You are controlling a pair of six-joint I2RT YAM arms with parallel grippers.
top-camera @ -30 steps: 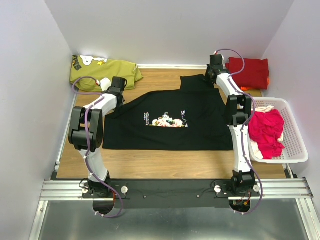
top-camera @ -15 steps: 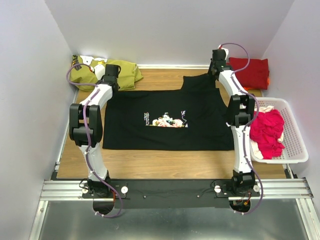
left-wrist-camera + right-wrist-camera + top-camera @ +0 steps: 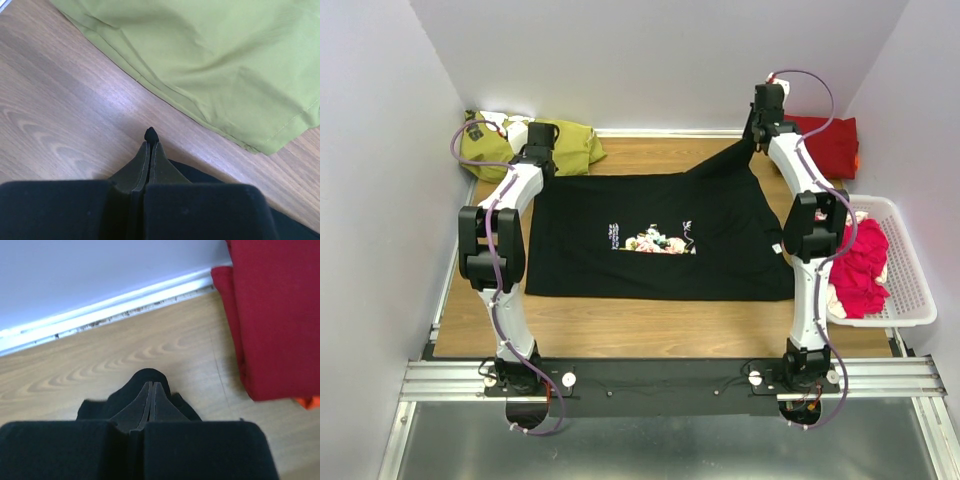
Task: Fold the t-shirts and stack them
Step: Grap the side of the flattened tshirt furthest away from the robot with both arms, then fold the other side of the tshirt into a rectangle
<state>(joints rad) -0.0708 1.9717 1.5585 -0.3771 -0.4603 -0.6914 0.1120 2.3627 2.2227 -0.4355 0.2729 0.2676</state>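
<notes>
Your left gripper [image 3: 151,146] and right gripper [image 3: 152,388], each clamped shut on a far corner of the black t-shirt [image 3: 650,240], stretch it print-up across the wooden table [image 3: 650,325]. The job looks to be at an early stage. The dark red shirt [image 3: 832,145] lies folded at the far right corner, the black one is already partly folded, and the pink shirts [image 3: 858,265] wait heaped in the white basket [image 3: 912,290] on your right. An olive-green garment [image 3: 570,148] sits at the far left; whether it is folded cannot be told. Compared with a second ago, both grippers have moved toward the back wall, the left one outward too. The shirt's bunched far-left corner is now drawn out square, and the far-right corner is lifted into a taut peak.
</notes>
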